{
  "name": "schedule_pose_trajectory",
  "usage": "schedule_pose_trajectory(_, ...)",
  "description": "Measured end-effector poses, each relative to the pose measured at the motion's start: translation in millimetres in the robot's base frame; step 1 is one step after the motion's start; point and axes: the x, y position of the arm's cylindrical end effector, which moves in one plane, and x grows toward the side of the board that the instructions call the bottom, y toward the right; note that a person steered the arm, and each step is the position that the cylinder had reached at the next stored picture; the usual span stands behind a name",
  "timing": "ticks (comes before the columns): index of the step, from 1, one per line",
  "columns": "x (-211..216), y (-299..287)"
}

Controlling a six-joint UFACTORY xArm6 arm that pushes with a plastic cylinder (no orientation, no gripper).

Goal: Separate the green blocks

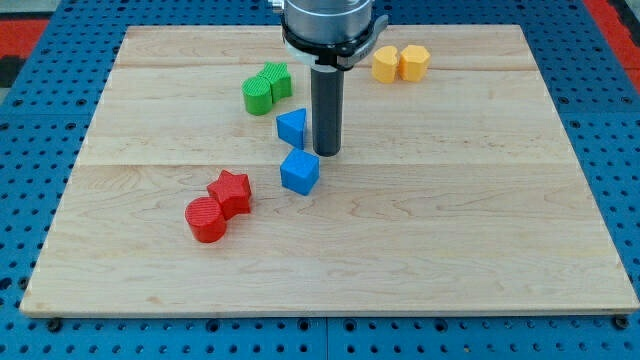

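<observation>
Two green blocks touch each other at the upper middle-left of the board: a green cylinder (258,95) and, to its upper right, a green star. My tip (327,152) stands on the board below and to the right of the green pair, apart from it. It is just right of a blue triangular block (291,127) and just above a blue cube (299,172).
A red star (231,191) and a red cylinder (207,220) touch at lower left. Two yellow blocks (400,63) sit together at the view's top, right of the rod. The wooden board (450,200) lies on a blue pegboard.
</observation>
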Motion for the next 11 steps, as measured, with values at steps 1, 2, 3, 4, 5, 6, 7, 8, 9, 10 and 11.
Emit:
schedule_pose_trajectory(1,-13.4,-1.7)
schedule_pose_trajectory(2,-16.2,-13.8)
schedule_pose_trajectory(3,-16.2,-14.1)
schedule_pose_trajectory(4,-28.2,0.0)
schedule_pose_trajectory(5,-62.4,7.1)
schedule_pose_trajectory(6,-89.3,-18.7)
schedule_pose_trajectory(7,-93.3,-76.5)
schedule_pose_trajectory(8,-84.5,-123.7)
schedule_pose_trajectory(9,-92.9,-179.5)
schedule_pose_trajectory(10,-129.5,-168.9)
schedule_pose_trajectory(11,-161.0,-129.8)
